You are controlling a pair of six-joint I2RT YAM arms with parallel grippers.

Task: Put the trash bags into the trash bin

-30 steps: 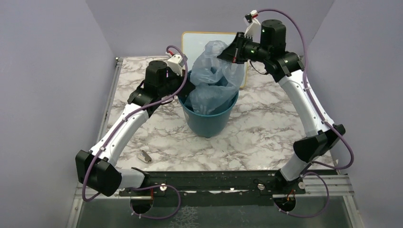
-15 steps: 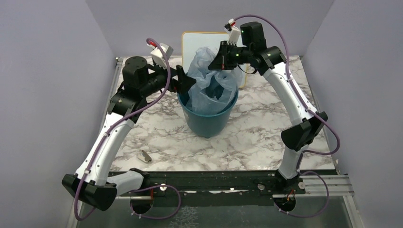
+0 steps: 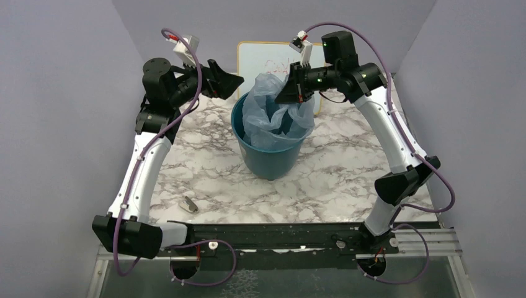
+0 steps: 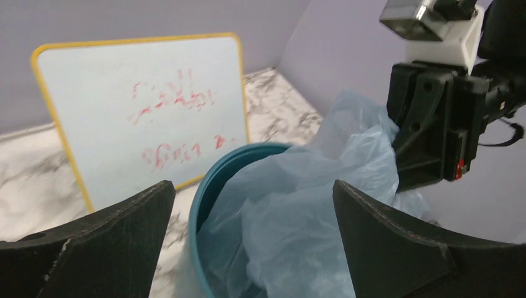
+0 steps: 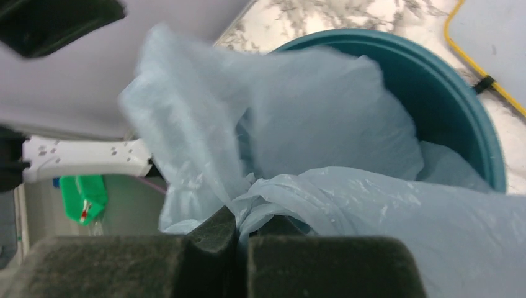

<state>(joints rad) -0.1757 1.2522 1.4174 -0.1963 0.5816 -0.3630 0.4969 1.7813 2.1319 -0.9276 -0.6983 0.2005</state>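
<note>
The light-blue trash bag [image 3: 268, 110] sits crumpled in the teal trash bin [image 3: 273, 158] at mid-table, and its top bulges above the rim. My right gripper [image 3: 280, 98] hangs over the bin's far right side, shut on a bunched fold of the bag [image 5: 322, 124] just above the rim [image 5: 459, 105]. My left gripper [image 3: 239, 85] is raised beyond the bin's left edge, open and apart from the bag. In the left wrist view its gripper [image 4: 252, 186] frames the bag [image 4: 322, 205] and bin rim [image 4: 205, 186] with nothing between the fingers.
A yellow-edged whiteboard [image 3: 267, 59] with red scribbles leans against the back wall right behind the bin. A small grey object [image 3: 190, 203] lies on the marble table near the front left. Purple walls close in on both sides.
My left gripper opened, let go of the bag, and rose back to the left. The right gripper came down and left with the bag, which has sunk deeper into the bin.
</note>
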